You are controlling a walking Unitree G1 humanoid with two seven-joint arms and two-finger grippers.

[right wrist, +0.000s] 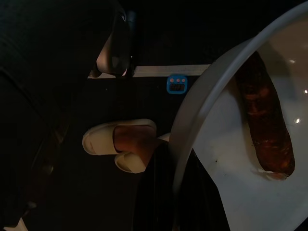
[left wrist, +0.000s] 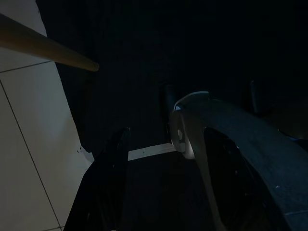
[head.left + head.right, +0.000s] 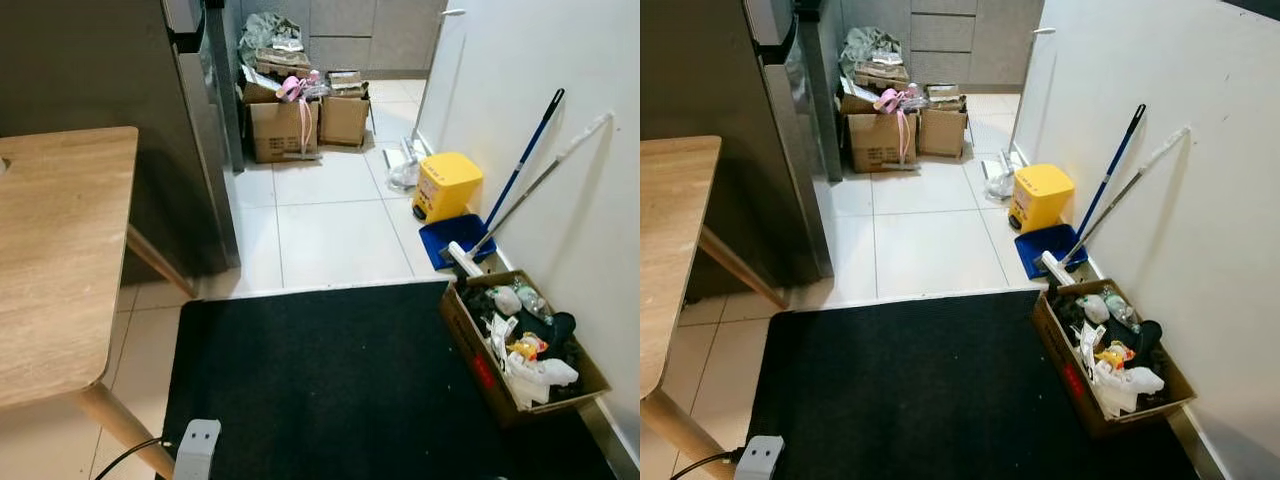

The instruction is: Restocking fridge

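Observation:
The fridge (image 3: pixel 200 120) stands ahead on the left, with a dark side panel and its steel door shut. In the right wrist view a white plate (image 1: pixel 236 159) carries a dark red-brown sausage (image 1: pixel 264 125). My right gripper (image 1: pixel 166 183) is clamped on the plate's rim, with one black finger (image 1: pixel 154 202) showing under the edge. The left wrist view is very dark. My left gripper (image 2: pixel 120 159) hangs over the black mat, and two dark fingers (image 2: pixel 108 173) can be made out.
A wooden table (image 3: pixel 55 250) is close on the left. A black mat (image 3: pixel 330 380) lies underfoot, with a power strip (image 3: pixel 196 450) on it. On the right are a box of rubbish (image 3: pixel 520 345), a yellow bin (image 3: pixel 446 185), a blue dustpan (image 3: pixel 452 238) and mops. Cardboard boxes (image 3: pixel 285 125) sit beyond. A person's slippered foot (image 1: pixel 120 144) is near.

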